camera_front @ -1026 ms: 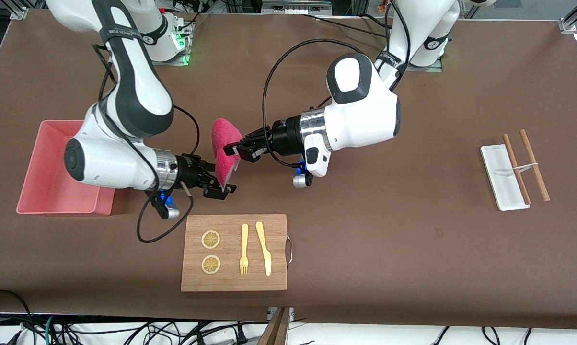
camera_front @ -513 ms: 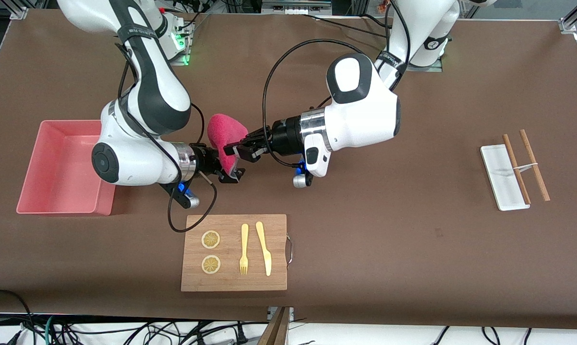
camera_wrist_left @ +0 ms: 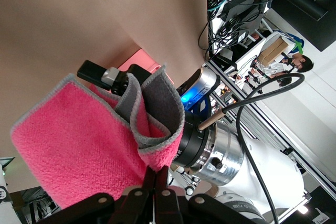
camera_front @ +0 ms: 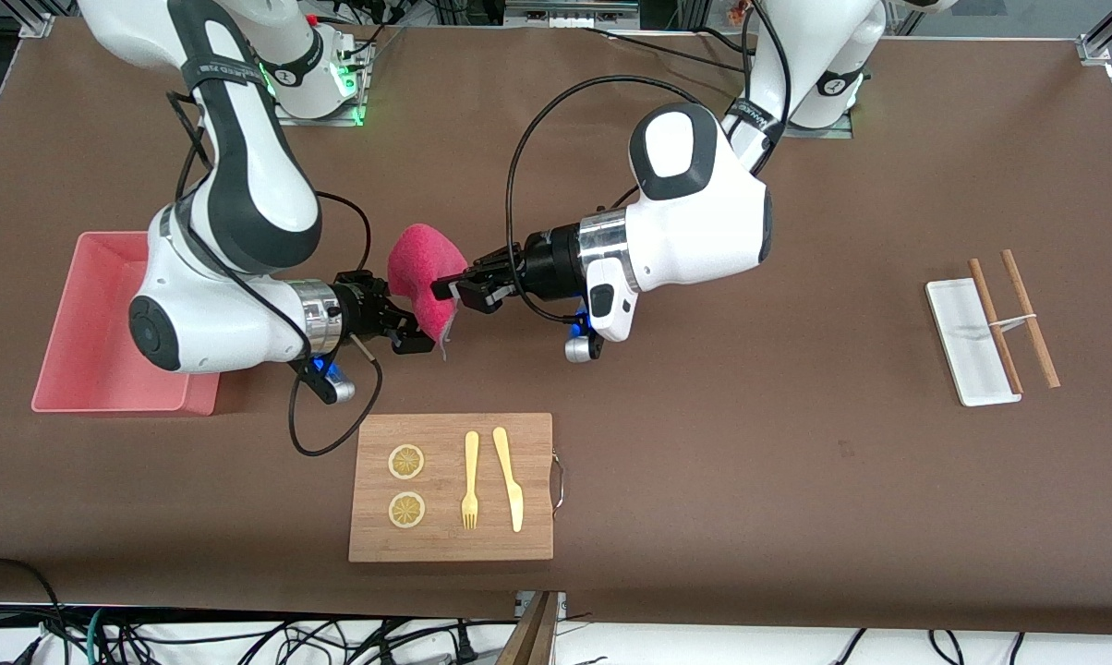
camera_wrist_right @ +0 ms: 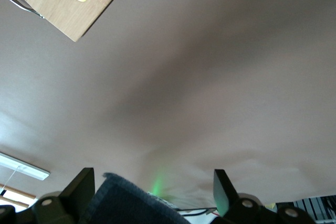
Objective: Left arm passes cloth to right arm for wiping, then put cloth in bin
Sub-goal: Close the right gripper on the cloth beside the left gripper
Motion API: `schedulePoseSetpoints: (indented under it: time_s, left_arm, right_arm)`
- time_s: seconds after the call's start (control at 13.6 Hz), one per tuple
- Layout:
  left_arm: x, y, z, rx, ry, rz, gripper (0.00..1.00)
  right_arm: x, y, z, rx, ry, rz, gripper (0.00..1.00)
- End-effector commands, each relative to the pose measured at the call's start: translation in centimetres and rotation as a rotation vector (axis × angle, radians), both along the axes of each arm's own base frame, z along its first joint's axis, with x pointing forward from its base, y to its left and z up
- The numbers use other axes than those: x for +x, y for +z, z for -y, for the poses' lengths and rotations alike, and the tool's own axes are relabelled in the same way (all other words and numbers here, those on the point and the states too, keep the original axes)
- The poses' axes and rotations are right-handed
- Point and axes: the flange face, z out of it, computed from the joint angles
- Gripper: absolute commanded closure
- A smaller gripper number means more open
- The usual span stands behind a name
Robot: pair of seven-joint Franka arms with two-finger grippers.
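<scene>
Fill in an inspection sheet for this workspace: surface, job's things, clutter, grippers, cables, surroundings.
Surface: brown table, no spills seen.
Job's things: cloth held in the air between the two arms; bin at the right arm's end.
Clutter: cutting board with two lemon slices, fork and knife; white tray and chopsticks at the left arm's end.
Grippers: left gripper shut on cloth; right gripper open at the cloth's lower edge.
Cables: black cable looped above the left arm.
Surroundings: loose wires below the table's near edge.
</scene>
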Motion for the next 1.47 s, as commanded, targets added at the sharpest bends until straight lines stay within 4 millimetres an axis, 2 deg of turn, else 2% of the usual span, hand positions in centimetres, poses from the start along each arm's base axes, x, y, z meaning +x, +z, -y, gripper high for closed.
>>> schedulePoseSetpoints:
  time_s: [0.0,0.22,0.44,0.59,0.73,0.81,1.32,1.39]
  left_arm:
    - [0.4,0.4,0.1,-0.022,0.018,-0.003,1.00]
    - [0.4,0.4,0.1,-0.022,0.018,0.000,1.00]
    - [0.4,0.3,0.1,-0.021,0.017,0.000,1.00]
    - [0.4,0.3,0.1,-0.021,0.017,0.000,1.00]
    - [0.4,0.2,0.0,-0.019,0.016,0.001,1.00]
    - [0.4,0.3,0.0,-0.020,0.016,0.002,1.00]
    - [0.5,0.3,-0.1,-0.022,0.019,-0.002,1.00]
    - [0.5,0.3,-0.1,-0.022,0.019,-0.002,0.93]
  right_arm:
    - [0.5,1.3,0.6,0.084,-0.026,-0.029,0.00]
    - [0.5,1.5,0.7,0.116,-0.050,-0.060,0.02]
    - [0.7,1.6,1.1,0.133,-0.073,-0.079,0.26]
    - [0.5,1.5,0.9,0.158,-0.075,-0.105,0.52]
    - [0.8,1.6,2.0,0.203,-0.119,-0.160,0.91]
    - [0.9,1.5,2.3,0.206,-0.142,-0.181,1.00]
    - [0.8,1.3,2.4,0.178,-0.132,-0.176,1.00]
    - [0.8,1.3,2.3,0.167,-0.127,-0.171,1.00]
